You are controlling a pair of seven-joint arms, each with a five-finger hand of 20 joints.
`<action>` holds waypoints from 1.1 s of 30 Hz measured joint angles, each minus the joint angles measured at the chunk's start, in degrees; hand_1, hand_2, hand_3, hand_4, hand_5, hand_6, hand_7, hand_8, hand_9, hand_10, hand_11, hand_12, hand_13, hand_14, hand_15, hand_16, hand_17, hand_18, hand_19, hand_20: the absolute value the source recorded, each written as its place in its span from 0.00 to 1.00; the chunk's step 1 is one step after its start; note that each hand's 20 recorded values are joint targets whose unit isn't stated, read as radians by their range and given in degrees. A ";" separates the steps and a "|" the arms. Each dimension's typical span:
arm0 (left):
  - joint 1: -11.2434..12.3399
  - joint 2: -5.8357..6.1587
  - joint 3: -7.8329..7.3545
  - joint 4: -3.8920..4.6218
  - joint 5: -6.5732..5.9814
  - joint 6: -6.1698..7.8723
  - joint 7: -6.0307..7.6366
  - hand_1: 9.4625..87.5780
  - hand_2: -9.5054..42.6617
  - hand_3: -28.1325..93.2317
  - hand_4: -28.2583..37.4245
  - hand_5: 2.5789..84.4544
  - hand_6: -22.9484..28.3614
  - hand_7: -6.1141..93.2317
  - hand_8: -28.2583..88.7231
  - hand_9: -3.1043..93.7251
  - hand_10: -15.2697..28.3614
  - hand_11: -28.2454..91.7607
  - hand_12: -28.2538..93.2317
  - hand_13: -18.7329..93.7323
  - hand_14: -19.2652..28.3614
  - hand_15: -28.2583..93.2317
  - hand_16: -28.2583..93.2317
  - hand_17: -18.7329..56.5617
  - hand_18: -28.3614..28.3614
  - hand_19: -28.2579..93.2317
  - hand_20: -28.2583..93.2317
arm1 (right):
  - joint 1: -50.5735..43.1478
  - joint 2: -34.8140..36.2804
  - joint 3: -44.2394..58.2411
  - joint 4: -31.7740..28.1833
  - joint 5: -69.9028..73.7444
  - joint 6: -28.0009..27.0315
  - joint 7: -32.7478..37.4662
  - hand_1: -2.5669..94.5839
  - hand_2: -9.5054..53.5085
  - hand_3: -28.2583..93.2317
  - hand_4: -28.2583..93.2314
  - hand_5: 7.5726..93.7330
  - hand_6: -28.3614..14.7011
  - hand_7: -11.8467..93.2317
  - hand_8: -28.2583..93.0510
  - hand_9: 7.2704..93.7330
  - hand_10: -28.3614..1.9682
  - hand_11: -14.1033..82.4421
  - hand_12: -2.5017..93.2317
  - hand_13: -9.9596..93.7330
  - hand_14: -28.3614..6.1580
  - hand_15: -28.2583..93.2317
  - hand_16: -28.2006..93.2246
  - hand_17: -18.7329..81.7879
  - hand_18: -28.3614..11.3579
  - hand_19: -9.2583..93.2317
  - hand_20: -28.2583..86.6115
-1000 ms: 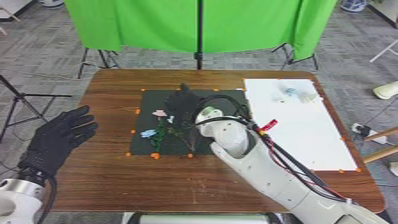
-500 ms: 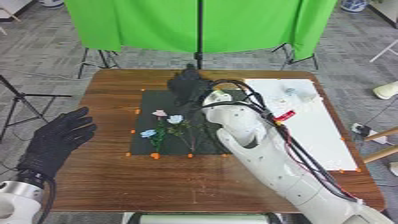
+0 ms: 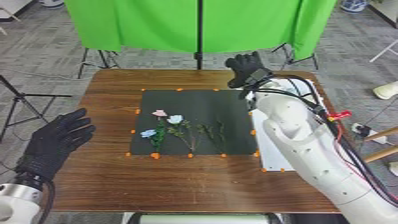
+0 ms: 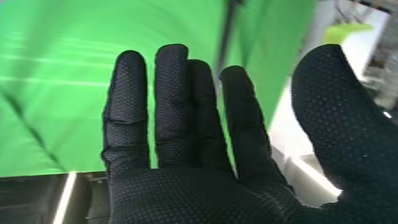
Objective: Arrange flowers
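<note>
Black fabric: the robot's left hand (image 3: 55, 144), gloved, raised at the near left side of the brown wooden table (image 3: 204, 182). Fingers straight and a little spread, nothing in them; likely parked there to leave the working area free.

White, seven-jointed: the right arm (image 3: 306, 137), crossing over the table's right side and partly hiding a white rectangular sheet (image 3: 275, 157). Whatever lies on the sheet beneath the arm cannot be told.

Orange: small markers (image 3: 155, 156) at the edges of a black rectangular mat (image 3: 200, 102), presumably to fix the bounds of the layout.

Green: slender leafy sprigs (image 3: 212, 131) on the mat, right of the flowers; no bloom can be made out on them. Probably filler, laid alongside to extend the row.

Blossoms, three, all on the mat's left half: one pale blue flower (image 3: 148, 134) nearest, one white flower (image 3: 175, 119) beyond it, one small pink flower (image 3: 159, 113) farthest. Stems point mostly towards the near edge, perhaps so that the heads stay apart and each can be seen.

Black fabric again: the right hand (image 3: 246, 70), raised above the table's far right part. Palm open, fingers extended with slight gaps, thumb wide apart, holding nothing; such a pose suits clearing the blooms without snagging them.

Green cloth: a hanging curtain (image 3: 138, 25), farthest, probably a plain backdrop.
</note>
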 measured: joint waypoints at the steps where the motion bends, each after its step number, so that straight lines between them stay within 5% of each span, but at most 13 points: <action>1: 0.02 0.00 0.00 0.00 0.00 -0.01 0.00 0.21 0.24 0.82 0.00 0.40 0.53 0.31 0.13 0.33 0.65 0.52 0.35 0.36 0.71 0.65 0.19 0.14 0.87 0.65 0.28 | -0.65 0.89 0.50 -0.08 0.00 0.05 0.27 0.30 0.00 0.98 0.00 0.37 0.59 0.40 0.06 0.40 0.60 0.52 0.24 0.51 0.63 0.65 0.34 0.37 0.32 0.72 0.51; 25: -0.45 0.11 -0.14 0.17 0.00 -0.11 -0.09 0.21 0.24 0.82 0.00 0.41 0.53 0.31 0.13 0.33 0.65 0.52 0.35 0.36 0.71 0.65 0.19 0.14 0.87 0.65 0.28 | -9.94 11.94 5.91 2.44 -2.18 -1.07 7.05 0.34 0.00 0.98 0.00 0.40 0.65 0.44 0.04 0.44 0.64 0.57 0.24 0.57 0.71 0.70 0.37 0.38 0.29 0.73 0.52; 33: -0.43 0.04 -0.09 0.14 0.00 -0.03 -0.08 0.21 0.24 0.82 0.00 0.40 0.53 0.32 0.13 0.33 0.65 0.52 0.35 0.36 0.72 0.65 0.19 0.14 0.87 0.65 0.28 | -9.87 12.14 5.80 4.89 -3.23 -1.10 7.31 0.38 0.00 0.95 0.00 0.48 0.70 0.47 0.03 0.59 0.73 0.58 0.28 0.67 0.77 0.69 0.42 0.40 0.31 0.75 0.54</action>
